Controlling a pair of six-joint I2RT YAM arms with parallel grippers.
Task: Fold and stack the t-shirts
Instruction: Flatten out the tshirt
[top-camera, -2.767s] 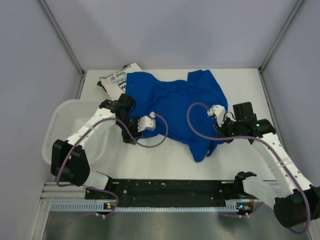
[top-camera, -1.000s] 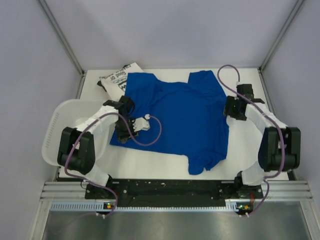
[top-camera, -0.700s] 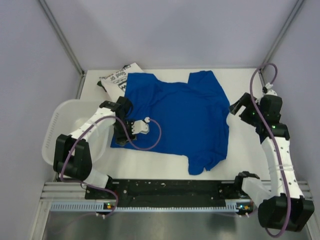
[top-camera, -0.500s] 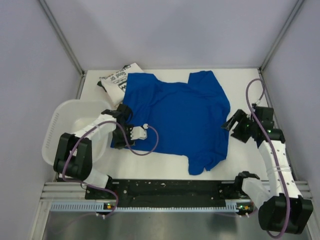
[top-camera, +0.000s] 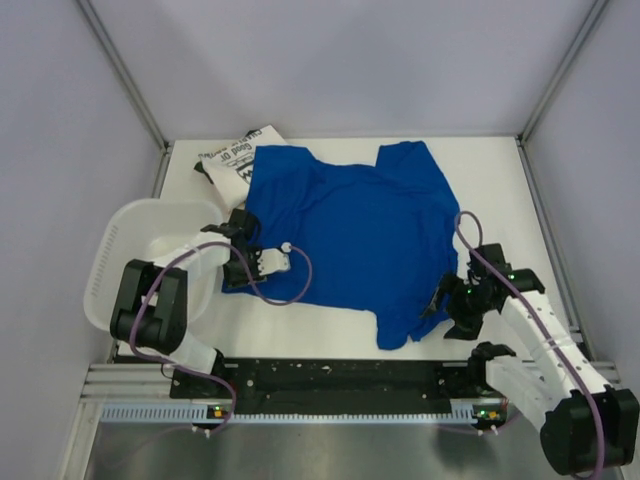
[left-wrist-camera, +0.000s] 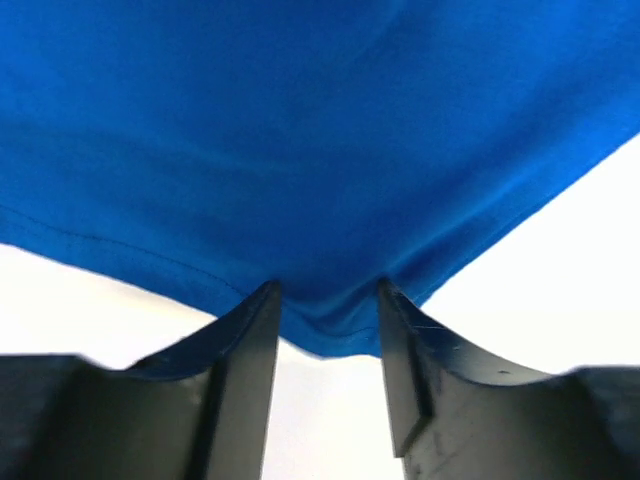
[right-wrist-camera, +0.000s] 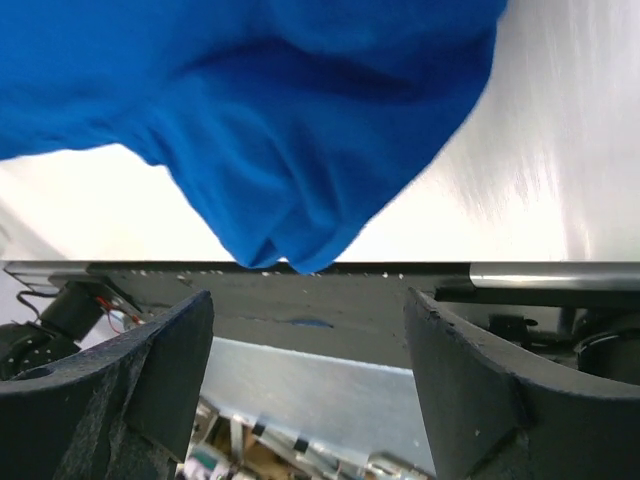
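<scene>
— Left gripper (left-wrist-camera: 328, 292): are its fingers (left-wrist-camera: 245, 350) pinching anything?

— Hard to say. They are standing a narrow way apart with the near-left corner of the blue t-shirt (top-camera: 350, 225) lying between them. I cannot tell whether they are squeezing the cloth or only straddling it. From above, the wrist is covering that spot.

— And the right gripper (right-wrist-camera: 305, 310)?

— Its fingers are spreading wide with nothing between them. It is hovering at the near right, just beside the shirt's near-right end, which is pointing toward the black rail (top-camera: 330, 375) in the wrist view.

— Where is the blue shirt sitting overall?

— It is lying spread and wrinkled across the middle of the table (top-camera: 490, 190), reaching from close to the far edge nearly to the rail.

— What is being hidden?

— The white t-shirt (top-camera: 228, 165) at the far left is lying mostly under the blue one's far-left corner. Only a strip with black lettering is showing, cut off and too small to read in full. The left arm (top-camera: 195, 255) is crossing over the white basket (top-camera: 108, 262) at the left, covering part of its rim and a stretch of the blue shirt's left edge. The right arm (top-camera: 545, 335) is reaching in from the near right.
</scene>
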